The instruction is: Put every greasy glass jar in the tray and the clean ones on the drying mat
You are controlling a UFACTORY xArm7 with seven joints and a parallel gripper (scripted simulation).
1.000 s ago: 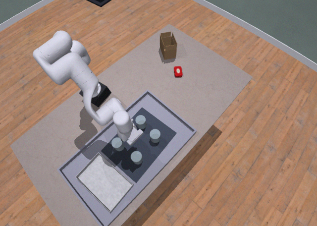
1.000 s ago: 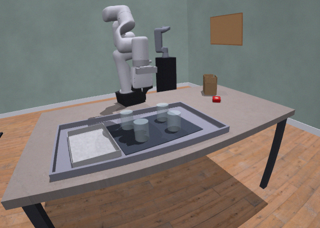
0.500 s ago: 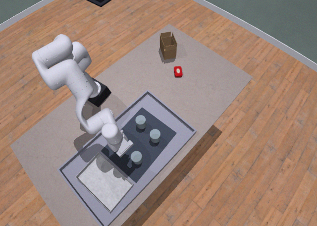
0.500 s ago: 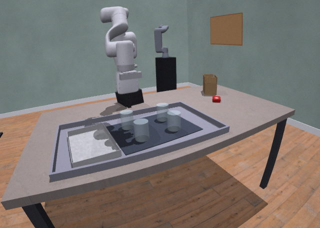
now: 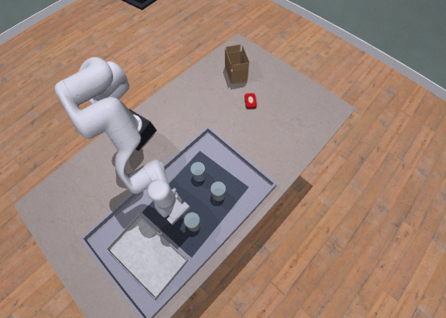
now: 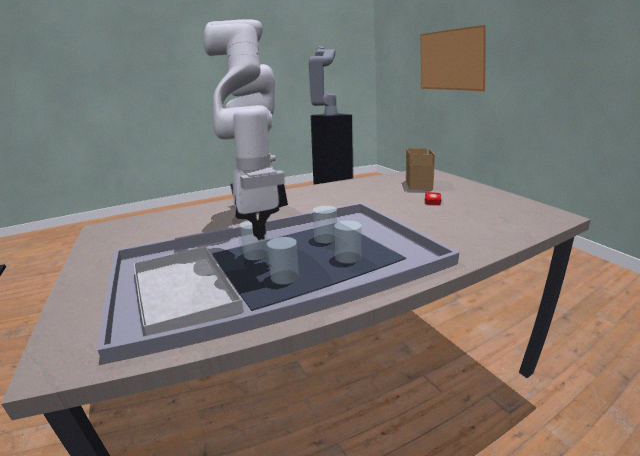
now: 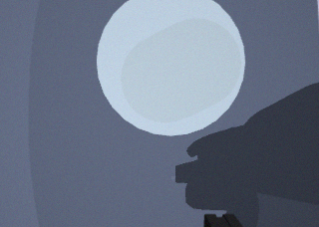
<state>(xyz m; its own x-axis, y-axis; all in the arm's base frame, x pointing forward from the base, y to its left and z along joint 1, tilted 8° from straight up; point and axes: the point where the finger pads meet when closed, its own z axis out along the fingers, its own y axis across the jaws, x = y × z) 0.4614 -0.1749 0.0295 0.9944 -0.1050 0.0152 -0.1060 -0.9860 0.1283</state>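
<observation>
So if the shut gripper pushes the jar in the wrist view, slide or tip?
The jar stands upright on a flat base, so a low push from the gripper probably slides it; a high one might tip it. Glass, possibly slippery.

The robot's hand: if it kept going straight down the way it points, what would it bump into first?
Probably the dark drying mat, just beside the clear glass jar. The shut hand points straight down, apparently just off the jar's rim, though depth is unclear.
</observation>
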